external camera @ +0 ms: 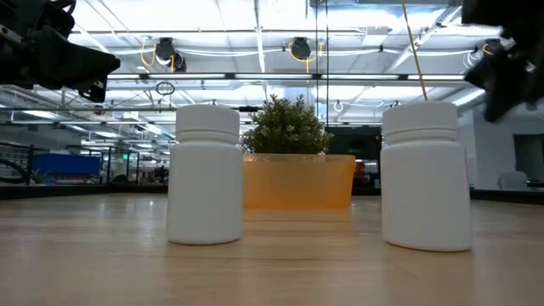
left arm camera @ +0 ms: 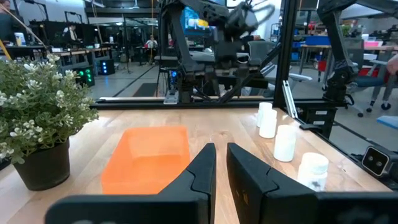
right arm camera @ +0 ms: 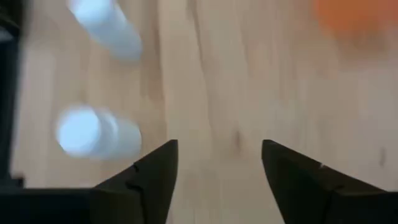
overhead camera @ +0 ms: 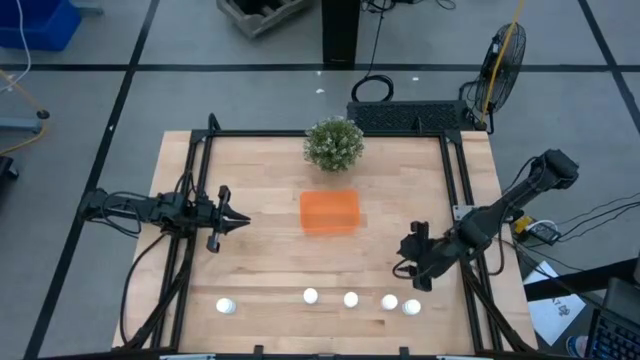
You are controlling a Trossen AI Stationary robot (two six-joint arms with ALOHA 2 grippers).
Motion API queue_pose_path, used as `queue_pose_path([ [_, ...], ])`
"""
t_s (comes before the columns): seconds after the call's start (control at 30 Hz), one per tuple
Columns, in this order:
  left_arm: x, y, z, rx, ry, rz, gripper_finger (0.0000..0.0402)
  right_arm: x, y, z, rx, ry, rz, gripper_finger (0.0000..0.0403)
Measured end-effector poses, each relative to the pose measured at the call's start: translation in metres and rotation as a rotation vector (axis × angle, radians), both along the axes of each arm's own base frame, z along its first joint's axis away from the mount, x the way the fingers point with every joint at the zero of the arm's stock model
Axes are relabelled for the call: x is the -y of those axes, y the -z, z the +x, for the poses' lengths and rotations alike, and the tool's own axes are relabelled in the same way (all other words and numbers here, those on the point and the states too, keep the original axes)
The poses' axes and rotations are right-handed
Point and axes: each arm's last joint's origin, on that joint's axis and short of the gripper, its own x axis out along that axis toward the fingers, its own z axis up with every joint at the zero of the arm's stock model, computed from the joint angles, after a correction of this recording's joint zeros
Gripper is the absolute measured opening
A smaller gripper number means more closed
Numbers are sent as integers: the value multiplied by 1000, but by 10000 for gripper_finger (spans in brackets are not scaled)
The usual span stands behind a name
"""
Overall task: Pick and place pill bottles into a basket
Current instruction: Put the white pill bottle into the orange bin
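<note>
Five white pill bottles stand upright on their bases in a row near the table's near edge: one at the left point(overhead camera: 226, 306), two in the middle point(overhead camera: 311, 296) point(overhead camera: 351, 299), two at the right point(overhead camera: 389, 301) point(overhead camera: 411, 307). The orange basket point(overhead camera: 329, 212) sits at the table's middle. My right gripper point(overhead camera: 412, 262) hovers open above the table, just beyond the two right-hand bottles, which show in its wrist view point(right arm camera: 93, 132) point(right arm camera: 102, 28) off to one side of its fingers point(right arm camera: 219, 149). My left gripper point(overhead camera: 240, 220) waits shut, left of the basket, pointing at it point(left arm camera: 221, 155).
A bushy green potted plant point(overhead camera: 334, 144) stands just beyond the basket. Black frame rails point(overhead camera: 200, 230) run along the table's left, right and far sides. Bare wood lies between the basket and the bottle row. In the low view two bottles point(external camera: 204, 174) point(external camera: 425, 177) stand before the basket point(external camera: 297, 180).
</note>
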Motion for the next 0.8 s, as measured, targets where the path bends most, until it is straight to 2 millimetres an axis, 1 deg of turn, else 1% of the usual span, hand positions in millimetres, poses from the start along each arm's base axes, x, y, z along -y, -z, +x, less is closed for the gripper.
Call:
queue_pose_path([
  [0.13,0,0,0,1,0,0,47,-5,1,-1,-63,16,120,256],
  [0.23,0,0,0,1,0,0,47,-7,1,-2,-81,15,160,267],
  [0.3,0,0,0,1,0,0,47,-12,-3,2,-25,6,215,269],
  [0.43,0,0,0,1,0,0,47,-29,-10,10,94,-112,311,267],
  [0.53,0,0,0,1,0,0,47,-37,-7,13,122,-139,298,266],
  [0.8,0,0,0,1,0,0,47,-56,18,14,80,-166,170,266],
])
